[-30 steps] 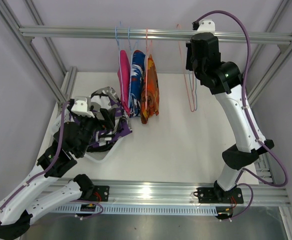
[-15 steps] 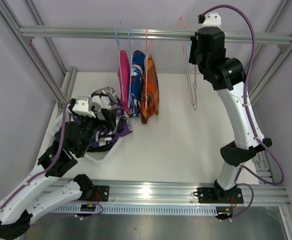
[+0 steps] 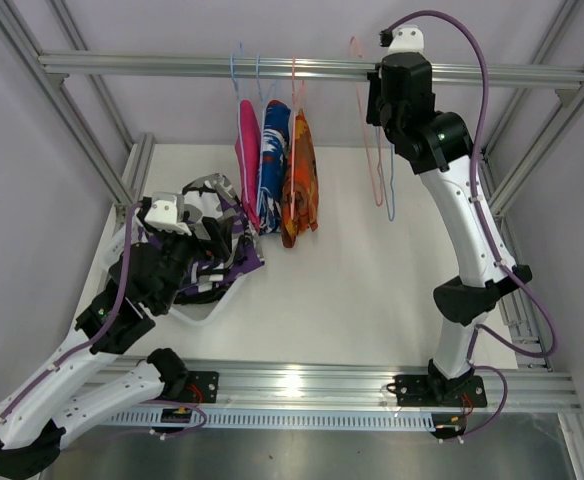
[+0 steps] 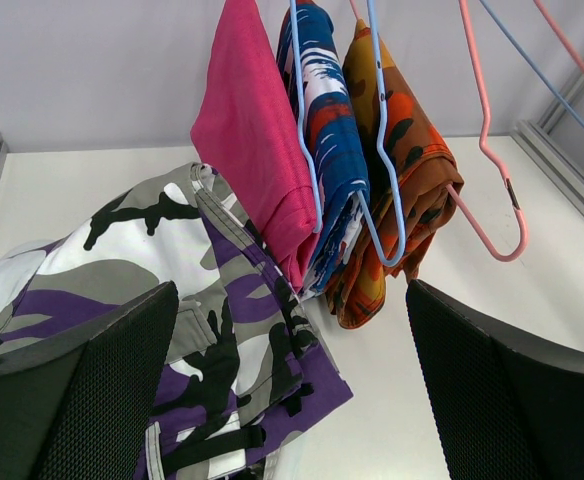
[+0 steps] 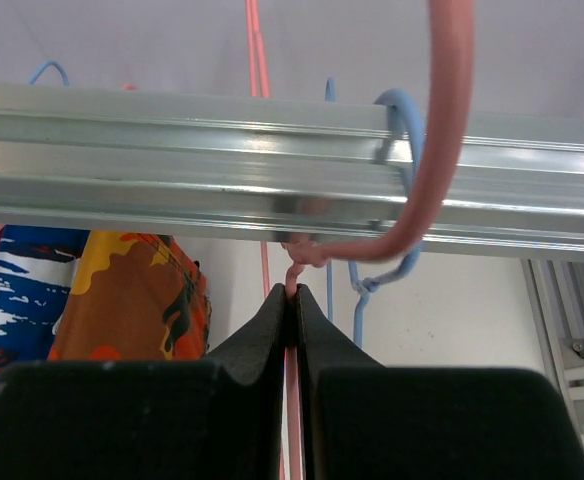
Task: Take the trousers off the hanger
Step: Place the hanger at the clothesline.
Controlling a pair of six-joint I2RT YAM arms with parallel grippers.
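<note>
Near left: left gripper [image 4: 287, 330] low, jaws wide, nothing held, over purple trousers [image 4: 122, 250] heaped in white bin by left edge | mid: open room right of heap | far: pink trousers [image 4: 257, 150], blue trousers [image 4: 327, 130], orange trousers [image 4: 412, 150] hung touching on rail [image 3: 172, 65] | right gripper [image 5: 294, 300] raised to rail, clamped on pink hanger [image 5: 452, 120], blue hanger [image 5: 356, 315] just beside.

From your left wrist, the purple-white trousers [image 4: 222, 330] run off the lower edge and pass behind the left pincer [image 4: 290, 290]; the blue hangers [image 4: 379, 100] lose their hooks at the top edge; from your right wrist, the pink hanger [image 5: 442, 150] disappears into the right pincer [image 5: 292, 292], whose fingers [image 5: 122, 420] also cover the lower part of the orange trousers [image 5: 132, 300]; from above, your left arm [image 3: 142, 285] hides whatever lies under the heap, perhaps another garment.
</note>
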